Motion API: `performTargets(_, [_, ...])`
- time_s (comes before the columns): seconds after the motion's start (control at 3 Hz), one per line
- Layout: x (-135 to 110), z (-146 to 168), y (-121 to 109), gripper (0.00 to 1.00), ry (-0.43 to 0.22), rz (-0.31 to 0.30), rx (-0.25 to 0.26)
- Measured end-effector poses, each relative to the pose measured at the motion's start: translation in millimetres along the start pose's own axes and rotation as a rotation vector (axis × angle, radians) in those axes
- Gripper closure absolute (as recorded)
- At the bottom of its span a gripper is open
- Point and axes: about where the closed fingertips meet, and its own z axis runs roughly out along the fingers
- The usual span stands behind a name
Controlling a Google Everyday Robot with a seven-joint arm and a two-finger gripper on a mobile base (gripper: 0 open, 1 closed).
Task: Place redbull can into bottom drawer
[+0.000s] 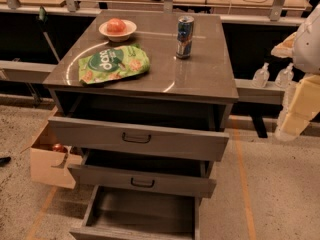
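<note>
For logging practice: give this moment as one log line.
redbull can: on cabinet top | bottom drawer: open | gripper: at right edge

You are looking at a dim, warm-toned scene. Light falls from above and behind, drawing curved glare streaks across the glossy cabinet top (pixel 200 74) around the green snack bag (pixel 114 63), with a pale bar of reflection beside the redbull can (pixel 184 36). The cavity under the top sinks into near black, and the bottom drawer (pixel 145 211) lies in duller shade. At the right edge, the gripper (pixel 299 109) shows as a pale, washed-out shape, brighter than its surroundings.
</note>
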Motion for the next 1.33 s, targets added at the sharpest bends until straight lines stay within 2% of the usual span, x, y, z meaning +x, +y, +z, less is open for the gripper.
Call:
performTargets(0.33, [0, 0, 0, 0.00, 0.000, 0.000, 0.002])
performTargets(0.67, [8, 5, -26, 0.00, -0.062, 0.042, 0.039])
performTargets(1.0, [13, 10, -70, 0.00, -0.183, 0.044, 0.095])
performTargets(1.33, [17, 12, -120, 0.00, -0.366, 0.101, 0.141])
